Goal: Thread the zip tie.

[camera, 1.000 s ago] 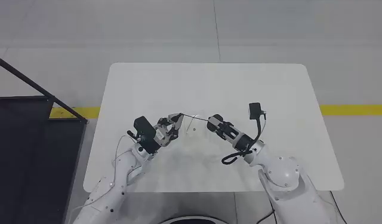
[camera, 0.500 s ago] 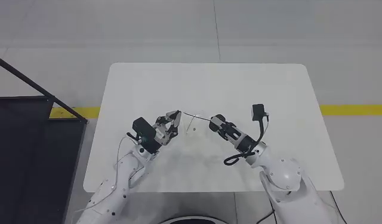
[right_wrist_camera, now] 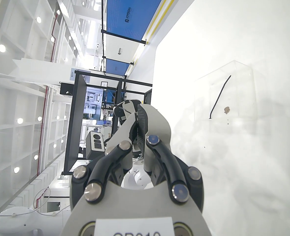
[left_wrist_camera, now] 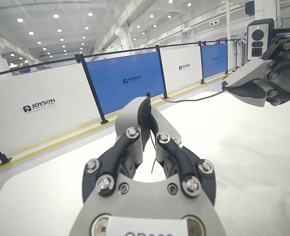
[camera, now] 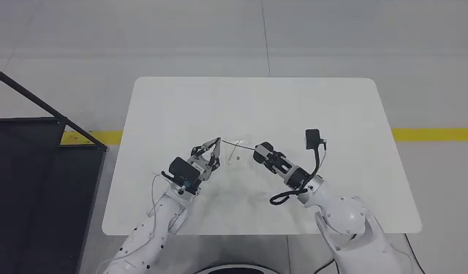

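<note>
The white table (camera: 329, 113) is standing on a pale grey floor. Low and left of centre in the top view, the left gripper (camera: 212, 147) is clenching one end of the zip tie (camera: 238, 143). A separate thin black strand is stretching leftward from the right gripper (camera: 258, 151), its free tip stopping just short of the left gripper's fingertips.

To my eye the thinness is the danger. If the arms are pulling out of line, the strand could be slipping off a pad or bowing aside, and the tip would be missing the slot. A clear box (right_wrist_camera: 240, 92) with a loose black strand (right_wrist_camera: 218, 96) showing through it is sitting near enough to be knocked.

At the frame's left edge a dark mat (camera: 36, 193) is lying on the floor, and at the right a yellow floor line (camera: 431, 134) is running past. Blue and white fence panels (left_wrist_camera: 125, 79) are lining the hall.
</note>
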